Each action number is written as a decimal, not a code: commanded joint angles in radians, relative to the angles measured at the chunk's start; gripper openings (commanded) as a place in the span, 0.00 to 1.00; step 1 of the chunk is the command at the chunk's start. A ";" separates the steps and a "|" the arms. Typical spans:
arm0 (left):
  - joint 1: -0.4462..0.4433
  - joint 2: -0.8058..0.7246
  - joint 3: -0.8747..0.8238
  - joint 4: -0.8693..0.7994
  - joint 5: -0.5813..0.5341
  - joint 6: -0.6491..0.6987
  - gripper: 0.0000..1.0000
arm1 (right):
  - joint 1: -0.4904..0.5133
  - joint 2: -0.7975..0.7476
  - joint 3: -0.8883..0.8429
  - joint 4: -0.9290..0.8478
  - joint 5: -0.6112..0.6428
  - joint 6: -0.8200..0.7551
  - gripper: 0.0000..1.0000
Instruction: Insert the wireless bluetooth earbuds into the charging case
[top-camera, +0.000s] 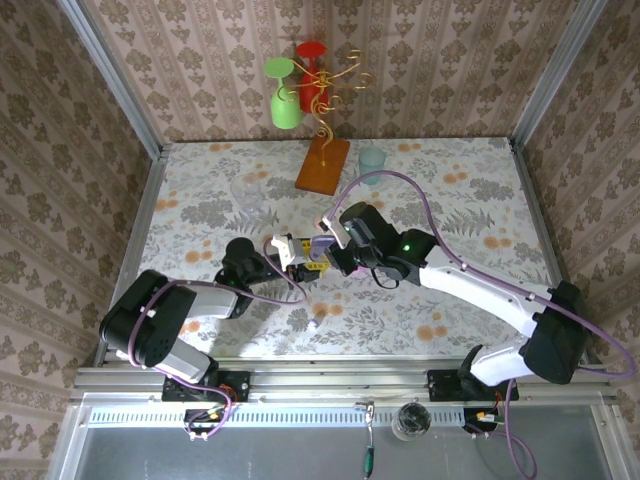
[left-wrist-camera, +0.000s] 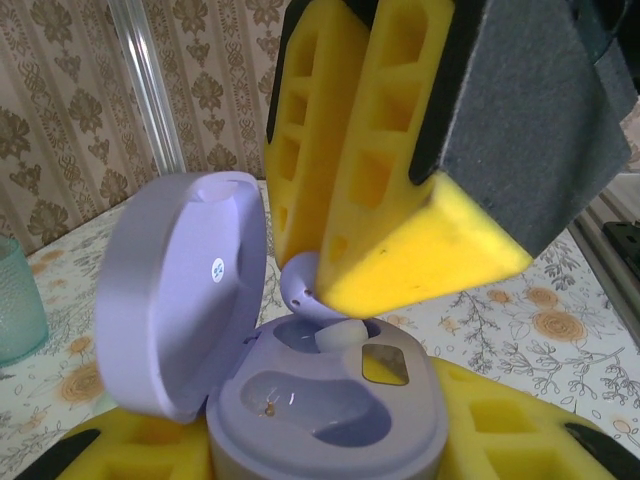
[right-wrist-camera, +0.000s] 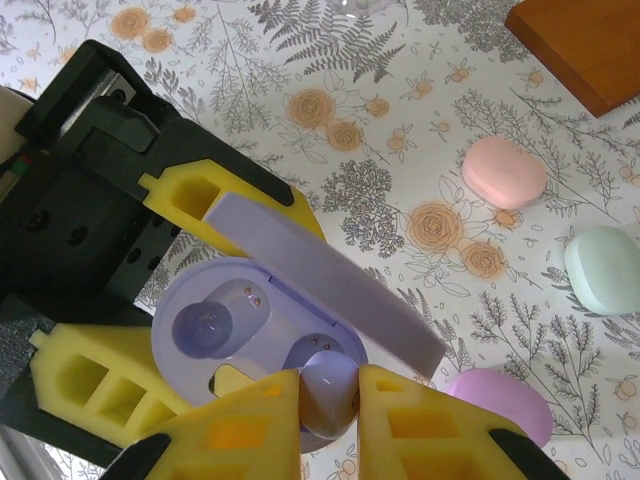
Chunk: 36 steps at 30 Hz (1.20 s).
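Purple case (right-wrist-camera: 235, 335) is being clamped at its base between the yellow pads (right-wrist-camera: 200, 190) of the left claw (top-camera: 288, 250), with the lid (right-wrist-camera: 320, 265) standing open. A purple earbud (left-wrist-camera: 300, 285) is being pinched by the right claw (right-wrist-camera: 330, 395), whose jaws are pressed tight on it. It is being held right at the far slot (left-wrist-camera: 345, 340); whether it is touching or just above cannot be told. The near slot (left-wrist-camera: 290, 405) is looking empty.

Step in hand, as judged: this bud is being seated. For a clean seat, the bud is being asked to go down straight, its stem lined up with the slot's shape and kept off the lid and the slot rim. The case is being asked to stay level and firmly clamped, so that a push is not tipping it. The pinch is best being let go only once the bud is sitting flush; otherwise it is likely being dropped askew or dragged out.

A pink case (right-wrist-camera: 503, 170) and a green case (right-wrist-camera: 605, 268) are lying shut on the table (right-wrist-camera: 400, 100), well apart from the work.
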 joint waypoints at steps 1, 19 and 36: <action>-0.004 0.006 0.007 0.050 0.019 -0.003 0.34 | 0.009 0.019 0.031 -0.039 0.022 -0.031 0.19; 0.001 0.027 0.018 0.061 0.035 -0.015 0.34 | 0.020 0.012 0.070 -0.137 0.086 -0.091 0.19; 0.001 0.020 0.025 0.066 0.043 -0.024 0.34 | 0.028 0.046 0.105 -0.121 0.039 -0.101 0.31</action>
